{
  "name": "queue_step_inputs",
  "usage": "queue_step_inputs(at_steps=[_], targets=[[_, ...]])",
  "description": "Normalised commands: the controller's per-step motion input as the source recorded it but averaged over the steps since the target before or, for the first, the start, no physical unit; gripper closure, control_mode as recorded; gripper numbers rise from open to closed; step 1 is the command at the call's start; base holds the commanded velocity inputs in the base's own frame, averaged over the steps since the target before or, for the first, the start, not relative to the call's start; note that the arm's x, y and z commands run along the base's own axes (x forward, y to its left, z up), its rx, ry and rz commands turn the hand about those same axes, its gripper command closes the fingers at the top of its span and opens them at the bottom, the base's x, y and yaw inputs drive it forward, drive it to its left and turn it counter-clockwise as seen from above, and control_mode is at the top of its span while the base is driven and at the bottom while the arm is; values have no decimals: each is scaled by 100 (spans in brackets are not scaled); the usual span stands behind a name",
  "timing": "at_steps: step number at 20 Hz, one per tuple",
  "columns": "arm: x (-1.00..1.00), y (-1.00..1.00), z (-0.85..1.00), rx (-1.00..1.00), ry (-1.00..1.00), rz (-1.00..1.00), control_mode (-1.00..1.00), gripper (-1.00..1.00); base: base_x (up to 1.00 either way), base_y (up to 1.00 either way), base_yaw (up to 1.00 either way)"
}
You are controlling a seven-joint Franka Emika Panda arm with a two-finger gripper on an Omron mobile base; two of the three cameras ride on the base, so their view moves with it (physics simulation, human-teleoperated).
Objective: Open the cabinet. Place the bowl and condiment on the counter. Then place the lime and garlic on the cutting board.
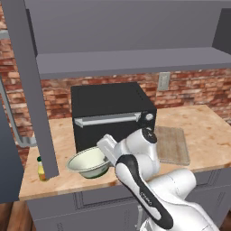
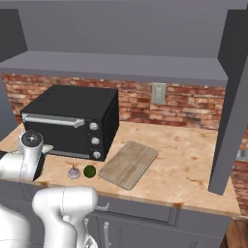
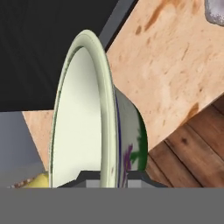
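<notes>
Fingers [image 3: 113, 177] clamped tight on bowl [image 1: 89, 163] rim, bowl low over worktop [image 1: 203, 131] front, just ahead of black oven [image 1: 110, 113]. I'd level it, lower till base seats, then let go. Condiment [image 1: 41, 169] sits at left edge. Lime [image 2: 89, 171], garlic [image 2: 73, 172] wait beside cutting board [image 2: 129, 163]; cabinet [image 1: 131, 61] open above.

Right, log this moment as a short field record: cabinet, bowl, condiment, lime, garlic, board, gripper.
cabinet: open, door swung out
bowl: held by its rim, low over the counter in front of the black oven
condiment: upright on the counter's left end
lime: on the counter, left of the cutting board
garlic: on the counter beside the lime
cutting board: bare
gripper: shut on the bowl's rim
</notes>
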Motion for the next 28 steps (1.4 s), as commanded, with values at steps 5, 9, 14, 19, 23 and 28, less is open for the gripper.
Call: queue_step_inputs(at_steps=[5, 9, 14, 19, 23, 28], targets=[[-1, 1, -34, 0, -12, -11, -100, 100, 0, 0, 0], [-1, 0, -33, 0, -12, -11, -100, 100, 0, 0, 0], [0, 0, -34, 0, -11, -11, -100, 100, 0, 0, 0], [0, 0, -41, 0, -7, -10, -100, 100, 0, 0, 0], [0, 0, -42, 0, -5, -9, -100, 100, 0, 0, 0], [0, 0, -44, 0, -5, -9, -100, 100, 0, 0, 0]])
